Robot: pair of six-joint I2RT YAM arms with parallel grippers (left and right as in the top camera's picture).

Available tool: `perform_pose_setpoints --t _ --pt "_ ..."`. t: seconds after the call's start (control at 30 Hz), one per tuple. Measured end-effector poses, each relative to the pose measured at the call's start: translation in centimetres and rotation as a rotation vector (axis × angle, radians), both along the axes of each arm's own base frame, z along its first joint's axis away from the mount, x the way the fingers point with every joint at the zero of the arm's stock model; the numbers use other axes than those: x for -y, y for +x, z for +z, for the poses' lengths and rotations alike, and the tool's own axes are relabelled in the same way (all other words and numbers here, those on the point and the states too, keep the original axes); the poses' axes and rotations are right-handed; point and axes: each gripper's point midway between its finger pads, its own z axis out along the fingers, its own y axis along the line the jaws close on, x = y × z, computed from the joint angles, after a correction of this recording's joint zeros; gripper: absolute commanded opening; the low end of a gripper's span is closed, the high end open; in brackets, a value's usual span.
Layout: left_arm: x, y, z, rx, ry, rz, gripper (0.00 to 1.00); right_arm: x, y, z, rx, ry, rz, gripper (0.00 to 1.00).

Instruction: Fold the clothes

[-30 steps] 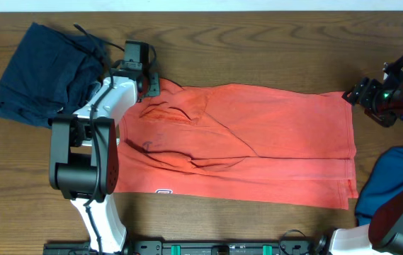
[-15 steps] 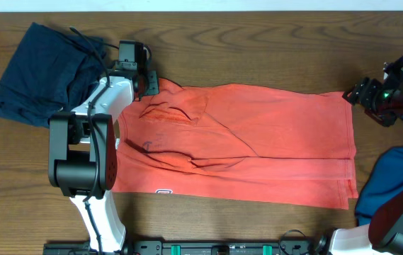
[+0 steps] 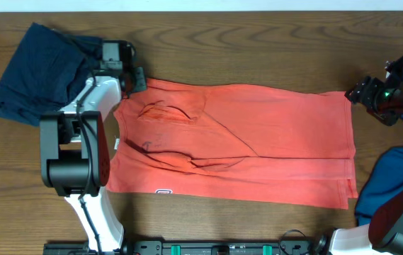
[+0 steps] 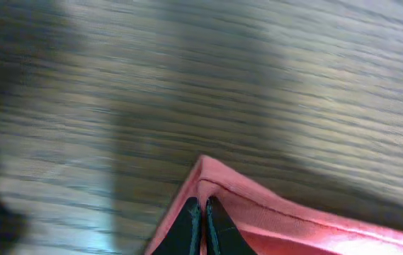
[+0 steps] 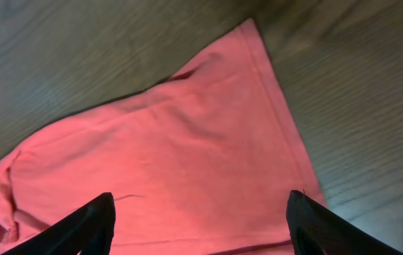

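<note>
Seems folded into 1 long band; needs cross folds. Pinching shirt (image 3: 258, 142) corner with left gripper (image 4: 202, 221), holding right gripper (image 5: 201, 205) open over another corner.

T-shirt (image 3: 272, 138) on table (image 3: 258, 42) — heap (image 3: 42, 71) left

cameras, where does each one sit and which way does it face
overhead: above the table, looking straight down at the coral T-shirt and both arms.
left wrist: on the left arm, looking low along the left claw, shut on a shirt corner.
right wrist: on the right arm, looking down past the open right claw at another shirt corner.
shared: all show the shirt on the wooden table.
</note>
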Motion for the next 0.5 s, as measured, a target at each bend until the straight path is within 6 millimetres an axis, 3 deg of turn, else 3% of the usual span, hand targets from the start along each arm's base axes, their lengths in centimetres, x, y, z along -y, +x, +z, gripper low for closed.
perform_pose_setpoints --t 0.03,0.1,0.17,0.23,0.4,0.5 --pt "-0.3 0.1 0.1 0.003 -0.001 0.005 0.12 0.0 0.0 0.0 0.000 -0.003 -0.001 0.76" --pt "-0.7 0.3 0.3 0.010 0.001 0.008 0.45 0.1 0.1 0.0 0.001 -0.007 -0.002 0.76" --pt "-0.9 0.4 0.4 0.015 -0.004 0.016 0.56 0.2 0.1 0.0 0.004 -0.009 -0.003 0.76" --pt "-0.8 0.3 0.4 0.010 -0.004 0.015 0.60 0.2 0.1 0.0 0.004 -0.011 -0.003 0.76" --pt "-0.6 -1.2 -0.1 -0.057 -0.015 0.010 0.61 0.2 0.1 0.0 0.002 -0.011 -0.004 0.76" --pt "-0.4 -3.5 0.4 -0.139 -0.022 0.010 0.53 0.2 0.1 0.0 0.001 -0.012 -0.004 0.76"
